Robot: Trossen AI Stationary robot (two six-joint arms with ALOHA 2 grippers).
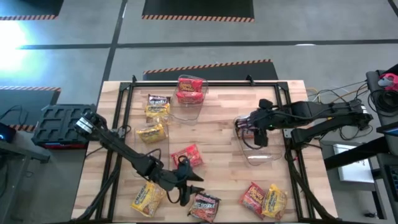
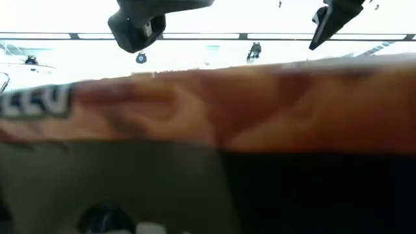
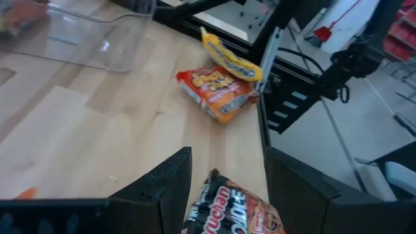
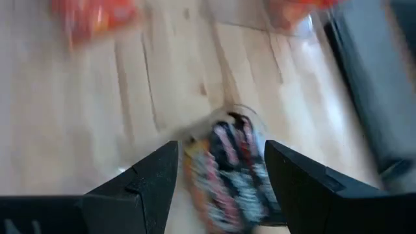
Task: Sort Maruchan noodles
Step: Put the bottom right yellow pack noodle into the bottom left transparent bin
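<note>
The left tool (image 1: 186, 180) stands open above a dark packet (image 1: 205, 205), seemingly lying crosswise.

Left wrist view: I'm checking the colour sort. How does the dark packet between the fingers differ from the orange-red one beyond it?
The dark packet is black-brown, the orange-red packet bright. The dark packet lies between the left end effector's open fingers; the orange-red packet lies farther off, ungripped. A yellow packet leans on the orange-red packet; nothing leans on the dark packet. Both are crinkly packets on the wooden table.
</note>
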